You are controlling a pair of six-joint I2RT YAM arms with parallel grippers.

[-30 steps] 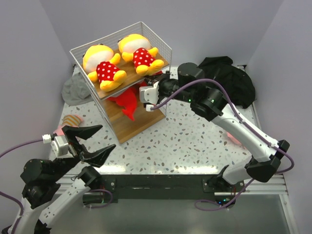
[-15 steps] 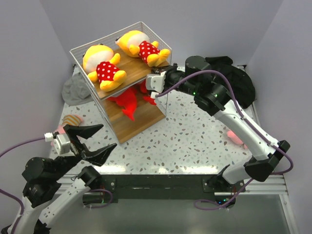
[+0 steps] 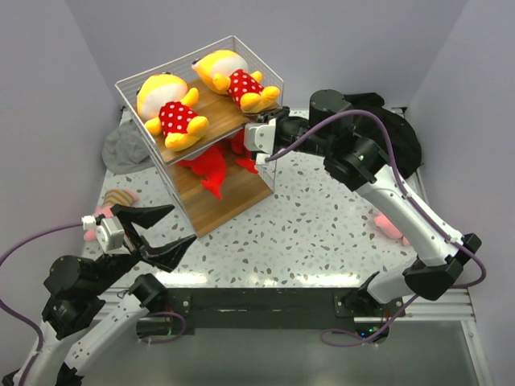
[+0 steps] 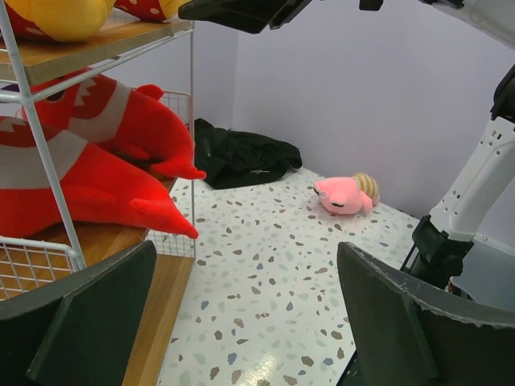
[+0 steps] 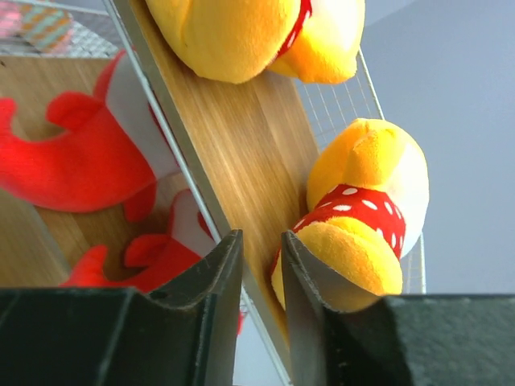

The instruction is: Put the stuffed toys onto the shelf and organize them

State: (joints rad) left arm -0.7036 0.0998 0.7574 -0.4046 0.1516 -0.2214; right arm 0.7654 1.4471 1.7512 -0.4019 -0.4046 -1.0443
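Note:
The white wire shelf (image 3: 129, 87) stands at the back left of the table. Two yellow dolls in red dotted outfits (image 3: 165, 108) (image 3: 233, 80) lie on its top board, and two red sharks (image 3: 211, 166) (image 4: 96, 161) on the middle board. My right gripper (image 3: 256, 137) (image 5: 261, 241) sits at the top board's right edge beside the right doll's foot (image 5: 354, 249), open only slightly and empty. A pink striped toy (image 3: 113, 199) lies left of the shelf. Another pink toy (image 3: 389, 226) (image 4: 344, 195) lies at the right. My left gripper (image 3: 179, 225) (image 4: 247, 249) hangs wide open over the front left.
A black cloth heap (image 3: 386, 133) (image 4: 241, 157) lies at the back right. A grey fabric hat (image 3: 125, 149) rests behind the shelf's left side. Speckled tabletop (image 3: 322, 225) spreads between the shelf and the right arm.
My right gripper stayed at the top board's edge. The right doll turned on the top board. The right jaws parted a little. The left gripper barely shifted.

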